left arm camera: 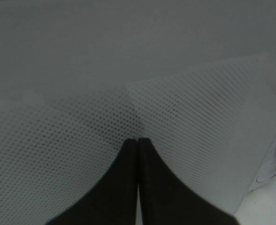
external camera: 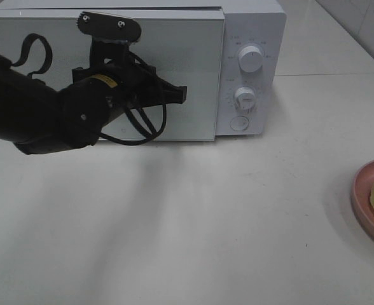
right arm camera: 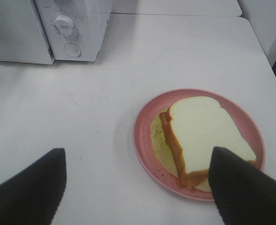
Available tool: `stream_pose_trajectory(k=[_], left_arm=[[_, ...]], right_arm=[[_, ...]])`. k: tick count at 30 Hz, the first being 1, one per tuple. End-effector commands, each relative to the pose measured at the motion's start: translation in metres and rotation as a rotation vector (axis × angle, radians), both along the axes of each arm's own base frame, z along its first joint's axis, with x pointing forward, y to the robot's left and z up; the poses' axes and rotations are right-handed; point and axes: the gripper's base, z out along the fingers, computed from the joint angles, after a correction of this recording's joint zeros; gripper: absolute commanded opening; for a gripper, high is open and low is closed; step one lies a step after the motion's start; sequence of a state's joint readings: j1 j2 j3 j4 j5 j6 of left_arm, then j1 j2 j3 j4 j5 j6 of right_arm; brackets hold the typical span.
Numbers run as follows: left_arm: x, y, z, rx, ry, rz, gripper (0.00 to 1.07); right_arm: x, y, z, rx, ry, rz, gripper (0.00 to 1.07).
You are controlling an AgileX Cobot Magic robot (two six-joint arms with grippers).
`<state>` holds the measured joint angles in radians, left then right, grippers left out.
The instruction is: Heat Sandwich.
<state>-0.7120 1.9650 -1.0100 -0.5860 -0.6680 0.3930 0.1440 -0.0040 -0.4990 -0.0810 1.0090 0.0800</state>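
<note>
So the sandwich [right arm camera: 203, 136] sits on the pink plate [right arm camera: 145, 140] at the far right edge of the overhead frame, well apart from the microwave [external camera: 250, 38] in the upper half, and the right gripper [right arm camera: 138, 187] hangs just above it with jaws spread wide, holding nothing, so that arm is clearly nearer. In the wrist frame its long axis runs diagonally, upper left to lower right. The left gripper [external camera: 174, 94] is pinched closed right at the microwave door [external camera: 60, 44], over bare white table [external camera: 206, 216].

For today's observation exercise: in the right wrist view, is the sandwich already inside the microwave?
No. The sandwich lies on the pink plate on the table, well apart from the microwave, whose door looks slightly open.
</note>
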Motion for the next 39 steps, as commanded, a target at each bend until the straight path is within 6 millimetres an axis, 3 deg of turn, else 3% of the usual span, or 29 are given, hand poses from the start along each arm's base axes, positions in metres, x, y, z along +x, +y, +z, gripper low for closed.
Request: stream_pose_trajectory(k=[1, 8, 16, 28, 39], left_arm=[[0.014, -0.001, 0.01, -0.045, -0.052, 0.056, 0.0], [0.031, -0.016, 0.014, -0.038, -0.068, 0.048, 0.0], [0.035, -0.017, 0.007, -0.038, -0.024, 0.06, 0.0], [0.01, -0.038, 0.023, 0.006, 0.024, -0.006, 0.0], [-0.011, -0.043, 0.04, 0.031, 0.215, -0.161, 0.0]], right_arm=[[-0.003, -0.001, 0.001, -0.001, -0.041, -0.006, 0.76], [-0.003, -0.001, 0.001, -0.001, -0.041, -0.006, 0.76], [-0.003, -0.001, 0.001, -0.001, -0.041, -0.006, 0.76], [-0.003, -0.001, 0.001, -0.001, -0.041, -0.004, 0.76], [-0.003, -0.001, 0.001, -0.001, -0.041, -0.003, 0.76]])
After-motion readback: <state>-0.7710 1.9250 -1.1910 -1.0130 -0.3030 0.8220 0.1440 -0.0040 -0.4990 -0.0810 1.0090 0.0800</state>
